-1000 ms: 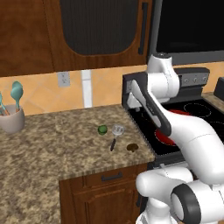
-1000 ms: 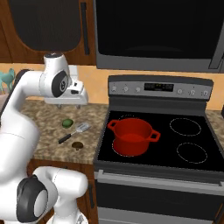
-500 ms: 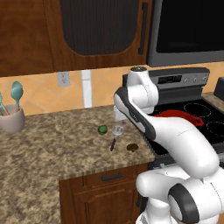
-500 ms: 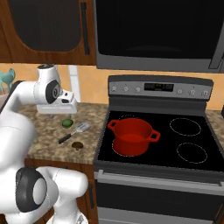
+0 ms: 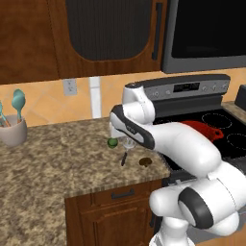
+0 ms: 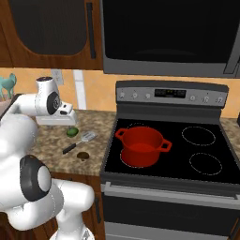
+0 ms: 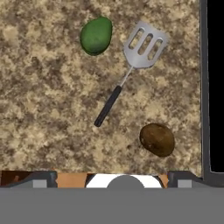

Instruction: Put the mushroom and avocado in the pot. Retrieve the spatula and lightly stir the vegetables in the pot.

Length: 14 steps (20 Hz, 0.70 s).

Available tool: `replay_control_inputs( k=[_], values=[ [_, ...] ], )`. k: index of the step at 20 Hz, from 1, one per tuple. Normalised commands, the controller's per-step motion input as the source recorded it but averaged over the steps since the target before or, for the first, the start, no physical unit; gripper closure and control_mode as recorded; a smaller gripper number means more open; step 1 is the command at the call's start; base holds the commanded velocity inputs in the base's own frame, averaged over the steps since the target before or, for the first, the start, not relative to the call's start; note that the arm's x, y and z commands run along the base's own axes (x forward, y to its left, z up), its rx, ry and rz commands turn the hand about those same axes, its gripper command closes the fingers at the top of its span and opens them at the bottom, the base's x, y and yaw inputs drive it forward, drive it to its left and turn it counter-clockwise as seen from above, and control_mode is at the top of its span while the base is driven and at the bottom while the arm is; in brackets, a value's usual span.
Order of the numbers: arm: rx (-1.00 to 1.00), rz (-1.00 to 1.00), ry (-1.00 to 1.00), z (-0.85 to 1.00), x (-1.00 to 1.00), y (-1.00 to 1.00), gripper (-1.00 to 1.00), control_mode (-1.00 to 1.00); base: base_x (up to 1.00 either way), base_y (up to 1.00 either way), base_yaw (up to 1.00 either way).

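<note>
Granite counter (image 7: 39,109) runs under the hand, and three task things lie on it. Going left to right in the hand view: the avocado (image 7: 96,36) sits at the upper left, the spatula (image 7: 131,65) lies at a slant beside it with its slotted head up and its black handle pointing down-left, and the mushroom (image 7: 157,139) rests lower right, near the dark edge of the stove (image 7: 205,87). None of the three touches another.

A second ago the arm was reaching over toward the stove side; since then it has swung left across the counter, and the gripper (image 6: 55,112) now hangs above it, looking straight down. The vegetables, the spatula (image 6: 79,141) and the pot have not moved in that time. The jaws stand at their widest and hold nothing.

Further right, the pot (image 6: 142,145) stands on the front left burner of the stove, well apart from the counter things, and I can see nothing in it. In the left base view the avocado (image 5: 113,142) shows just beside the hand, with the spatula (image 5: 126,153) and mushroom (image 5: 145,162) a little nearer the counter's front.

So the swing reads as lining up for a first pick: neither vegetable is in the pot yet, and stirring is far off. The next move likely calls for dropping straight onto one vegetable without nudging the spatula lying close by.
</note>
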Motion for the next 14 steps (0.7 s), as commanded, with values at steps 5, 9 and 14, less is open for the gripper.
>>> replay_control_inputs(
  k=[5, 9, 14],
  values=[
    [-0.01, -0.04, 0.05, -0.25, 0.29, 0.09, -1.00, -1.00, 0.00, 0.00, 0.00],
    [0.00, -0.18, -0.01, -0.56, 0.78, 0.21, -1.00, -1.00, 0.00, 0.00, 0.00],
    [0.00, -0.23, 0.02, -0.35, 0.73, 0.10, -1.00, -1.00, 0.00, 0.00, 0.00]
  ],
)
